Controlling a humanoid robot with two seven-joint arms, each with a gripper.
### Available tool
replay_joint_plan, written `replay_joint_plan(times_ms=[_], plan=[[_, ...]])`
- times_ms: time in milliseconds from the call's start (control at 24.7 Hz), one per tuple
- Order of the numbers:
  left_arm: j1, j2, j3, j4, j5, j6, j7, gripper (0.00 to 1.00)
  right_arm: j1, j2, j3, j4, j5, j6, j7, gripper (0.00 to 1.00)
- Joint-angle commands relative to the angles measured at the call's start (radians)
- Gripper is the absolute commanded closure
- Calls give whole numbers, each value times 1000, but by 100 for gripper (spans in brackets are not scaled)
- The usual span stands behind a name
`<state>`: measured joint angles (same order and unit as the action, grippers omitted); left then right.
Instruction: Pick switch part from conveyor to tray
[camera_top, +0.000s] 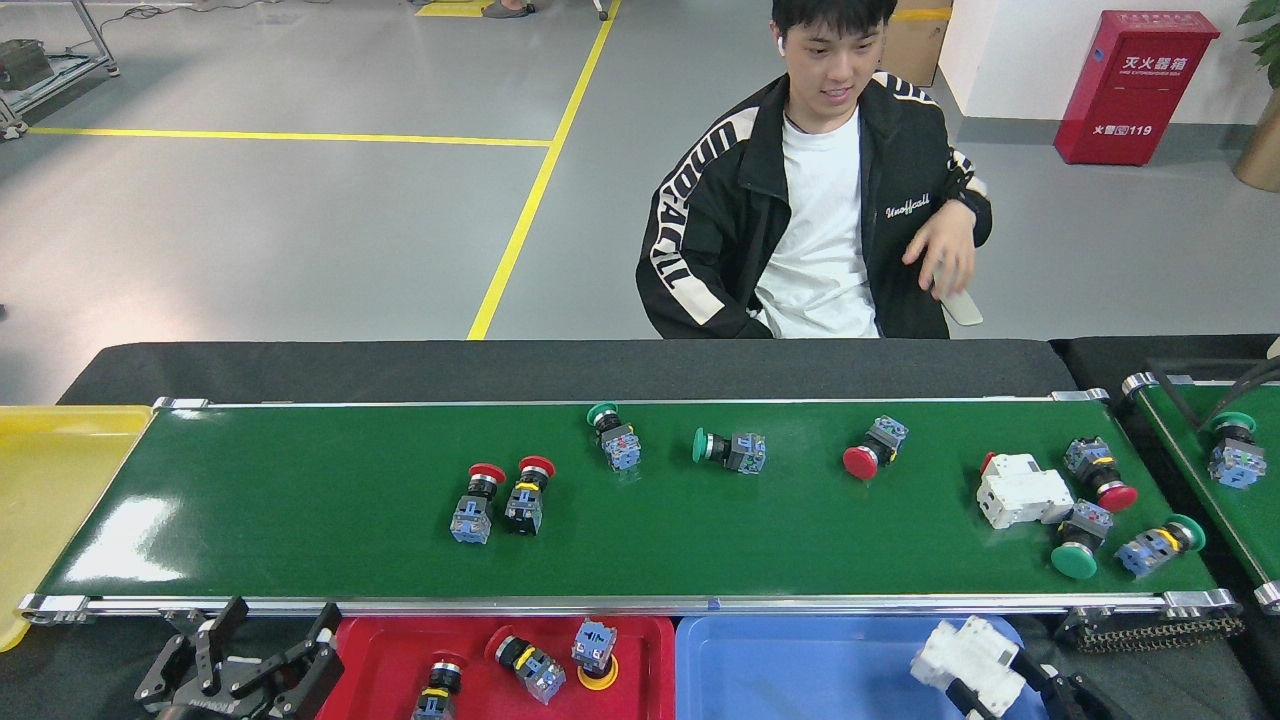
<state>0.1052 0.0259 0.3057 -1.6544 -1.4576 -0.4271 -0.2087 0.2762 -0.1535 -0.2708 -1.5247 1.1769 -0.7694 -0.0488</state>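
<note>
While over the blue tray (800, 665), right gripper (985, 672) grips a white switch part (965, 650). Three button switches (530, 668) inside the red tray (400, 645). Left gripper (240, 665) wide open, empty.

Push-button switches on my main conveyor (300, 510): eight
White blocks: two
Switches in red tray (400, 650): three
Trays: three

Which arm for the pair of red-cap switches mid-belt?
Left. Its gripper is open and empty, nearer the red-cap pair; the right gripper holds a white part over the blue tray.
</note>
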Motion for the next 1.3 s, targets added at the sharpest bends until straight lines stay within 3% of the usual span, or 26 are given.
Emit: replay_joint_plan(times_ms=[0,203,365,486,567,648,729,810,851,932,1256], plan=[[-41,-8,-45,31,-26,48,3,0,-17,25,-5,-12,-11,-16,21,3],[-122,-6,-129,131,-44,111,8,0,-127,49,-16,-35,-43,30,23,3],[-219,-3,-143,245,-47,116,9,0,-264,66,13,-25,-25,407,21,3],[-294,3,-145,329,-47,114,11,0,-284,71,116,-26,47,716,15,3],[-325,6,-146,374,-47,114,11,3,-278,72,200,-32,101,834,12,3],[-340,14,-155,413,-78,111,11,16,-259,72,271,-37,119,892,-3,3],[-351,51,-178,441,-118,91,11,56,-195,74,306,-77,118,895,-40,2],[-355,71,-197,458,-115,73,11,80,-127,74,308,-134,116,883,-43,2],[-355,72,-194,459,-112,64,11,86,-101,74,308,-157,116,872,-43,2],[-357,75,-194,456,-98,60,11,92,-68,74,309,-173,116,858,-46,2],[-345,114,-185,418,39,14,6,95,-95,95,314,-140,116,864,-22,2]])
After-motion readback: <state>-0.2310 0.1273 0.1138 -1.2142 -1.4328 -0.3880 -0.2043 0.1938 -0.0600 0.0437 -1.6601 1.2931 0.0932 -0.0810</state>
